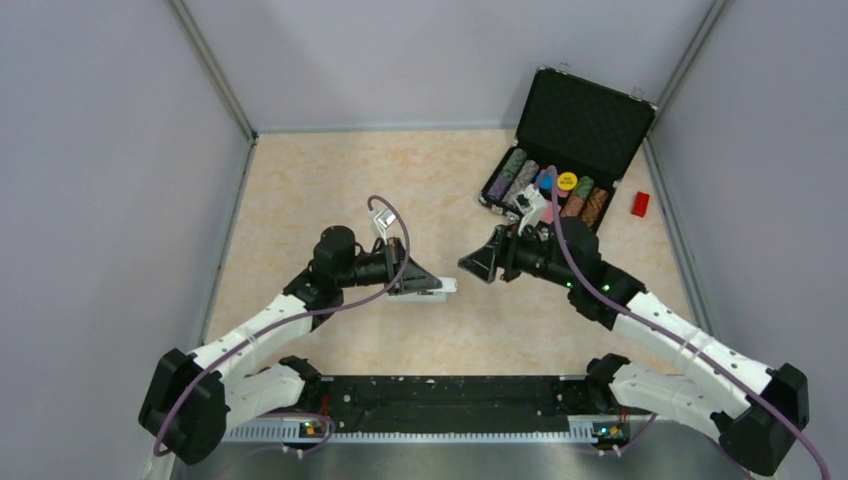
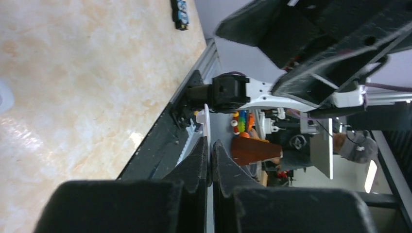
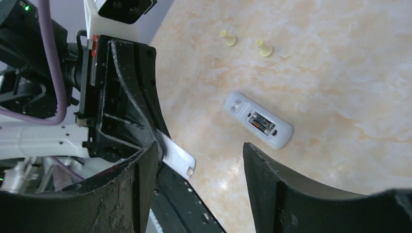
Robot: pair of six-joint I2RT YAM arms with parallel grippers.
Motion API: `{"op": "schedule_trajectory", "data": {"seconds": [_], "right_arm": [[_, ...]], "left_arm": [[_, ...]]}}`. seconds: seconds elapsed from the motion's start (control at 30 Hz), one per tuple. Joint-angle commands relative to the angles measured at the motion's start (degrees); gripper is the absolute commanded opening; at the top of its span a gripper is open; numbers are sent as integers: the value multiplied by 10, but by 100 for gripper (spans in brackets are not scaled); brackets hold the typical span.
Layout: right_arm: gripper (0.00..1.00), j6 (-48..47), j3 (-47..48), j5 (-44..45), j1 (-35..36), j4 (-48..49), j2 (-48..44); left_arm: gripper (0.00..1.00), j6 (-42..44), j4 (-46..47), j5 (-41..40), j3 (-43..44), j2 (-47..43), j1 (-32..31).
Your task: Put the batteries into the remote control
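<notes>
Beige tabletop (image 3: 340,73) holds one remote control (image 3: 258,120), two pegs (image 3: 227,39) (image 3: 265,48).

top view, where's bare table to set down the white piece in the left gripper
Bare: the far-left stretch of the table, from the left wall across to the chip case; also the strip between grippers and black base rail. Crowded: the middle, where left gripper, holding the white piece, and right gripper nearly meet, and the far-right corner with the red block.

Remote control (image 3: 258,121) on table (image 3: 340,63), pegs (image 3: 265,48) nearby.
</notes>
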Motion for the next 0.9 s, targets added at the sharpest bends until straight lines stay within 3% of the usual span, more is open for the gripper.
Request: {"op": "schedule_trajectory", "data": {"seconds": [0.0,0.47,0.63,0.87], "right_arm": [[62,160,-37,-47,2,150,44],[58,332,-126,-98,3,379,76],[56,342,-134,-110,3,392,86],[30,383,-162,-122,3,466,110]], "left_arm": [[0,-55,97,65,4,-10,12],[0,-130,192,53,-36,-13,42],[0,-148,216,52,-44,-10,45],[0,-158,228,45,-58,-4,49]]}}
